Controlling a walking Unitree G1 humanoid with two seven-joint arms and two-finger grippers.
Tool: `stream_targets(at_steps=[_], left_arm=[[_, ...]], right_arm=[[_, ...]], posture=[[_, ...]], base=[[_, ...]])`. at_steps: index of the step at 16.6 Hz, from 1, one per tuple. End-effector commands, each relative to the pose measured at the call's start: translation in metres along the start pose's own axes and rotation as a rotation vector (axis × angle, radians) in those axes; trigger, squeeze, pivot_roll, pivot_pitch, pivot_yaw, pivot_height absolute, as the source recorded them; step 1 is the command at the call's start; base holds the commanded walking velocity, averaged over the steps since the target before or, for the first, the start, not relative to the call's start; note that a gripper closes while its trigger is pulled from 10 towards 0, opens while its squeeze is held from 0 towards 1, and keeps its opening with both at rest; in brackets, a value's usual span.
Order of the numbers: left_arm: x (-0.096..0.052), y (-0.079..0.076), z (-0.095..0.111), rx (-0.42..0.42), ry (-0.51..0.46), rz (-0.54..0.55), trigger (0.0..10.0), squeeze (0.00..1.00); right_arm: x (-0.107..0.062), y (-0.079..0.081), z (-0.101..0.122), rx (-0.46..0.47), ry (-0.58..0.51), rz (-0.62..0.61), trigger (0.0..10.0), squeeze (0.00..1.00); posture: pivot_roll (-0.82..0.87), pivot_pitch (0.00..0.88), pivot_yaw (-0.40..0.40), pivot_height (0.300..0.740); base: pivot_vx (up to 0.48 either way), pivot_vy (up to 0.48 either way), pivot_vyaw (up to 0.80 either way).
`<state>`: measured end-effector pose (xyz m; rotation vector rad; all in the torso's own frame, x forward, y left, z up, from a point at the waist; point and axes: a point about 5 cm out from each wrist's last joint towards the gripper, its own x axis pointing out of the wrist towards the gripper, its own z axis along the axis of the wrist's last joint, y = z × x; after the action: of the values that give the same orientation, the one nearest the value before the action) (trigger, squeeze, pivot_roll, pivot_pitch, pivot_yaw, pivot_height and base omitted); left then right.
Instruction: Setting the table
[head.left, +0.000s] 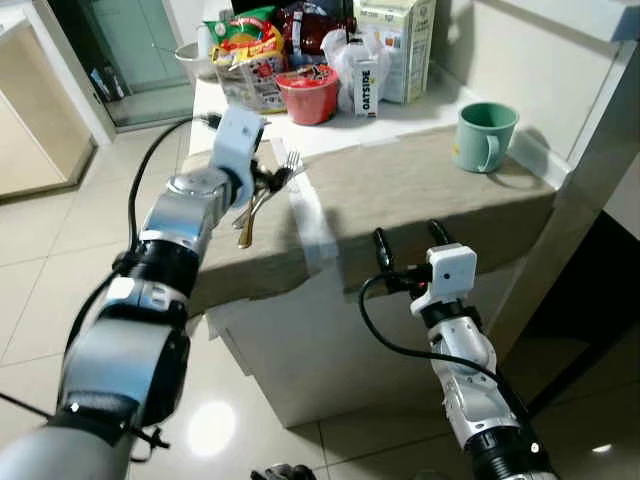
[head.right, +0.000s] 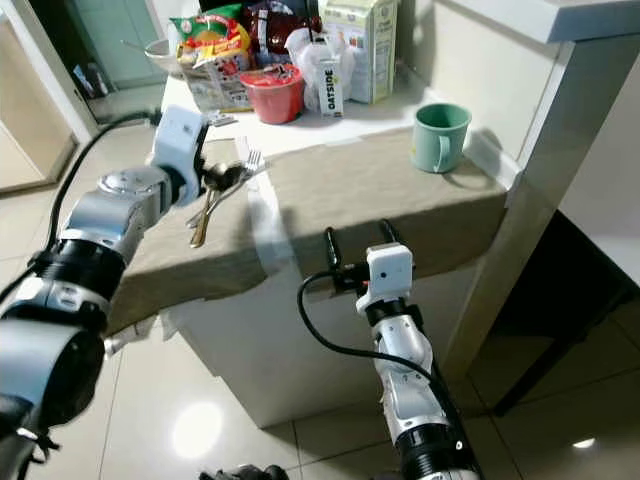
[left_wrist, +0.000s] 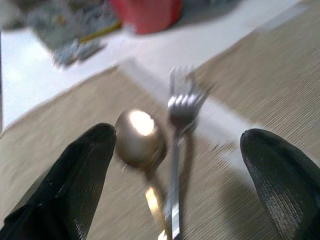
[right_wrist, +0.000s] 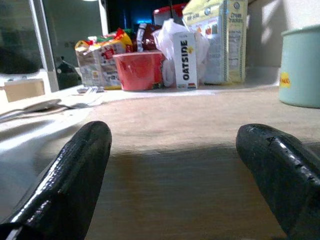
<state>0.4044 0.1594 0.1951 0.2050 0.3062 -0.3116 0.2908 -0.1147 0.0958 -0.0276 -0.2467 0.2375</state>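
Left wrist view: left end effector (left_wrist: 175, 175) wide open, empty, straddling spoon (left_wrist: 140, 137) and fork (left_wrist: 181, 107). Cutlery pickup step; next, descend and close.

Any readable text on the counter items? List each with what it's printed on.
"OATSIDE": on the small white carton beside the red bowl.
Tall green-and-white carton: print too small to read.
Mint mug: yellow sticker, unreadable.
Snack packets: blurred.
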Motion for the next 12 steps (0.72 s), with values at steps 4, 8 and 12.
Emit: stream_targets(at_steps=[4, 8, 12], left_arm=[[-0.004, 0.022, -0.006, -0.002, 0.089, 0.070, 10.0, 0.00], [0.000, 0.019, 0.002, -0.014, 0.076, 0.060, 10.0, 0.00], [0.006, 0.006, 0.010, -0.010, 0.059, 0.013, 10.0, 0.00]], right_arm=[[0.004, -0.004, 0.037, 0.001, -0.093, 0.044, 10.0, 0.00], [-0.006, -0.022, 0.070, 0.092, -0.018, 0.289, 10.0, 0.00], [-0.017, -0.011, 0.084, 0.166, 0.101, 0.527, 10.0, 0.00]], posture=[[-0.16, 0.000, 0.145, 0.740], [-0.22, 0.001, 0.138, 0.740], [-0.22, 0.008, 0.140, 0.740]], base=[[0.000, 0.000, 0.00], [0.000, 0.000, 0.00], [0.000, 0.000, 0.00]])
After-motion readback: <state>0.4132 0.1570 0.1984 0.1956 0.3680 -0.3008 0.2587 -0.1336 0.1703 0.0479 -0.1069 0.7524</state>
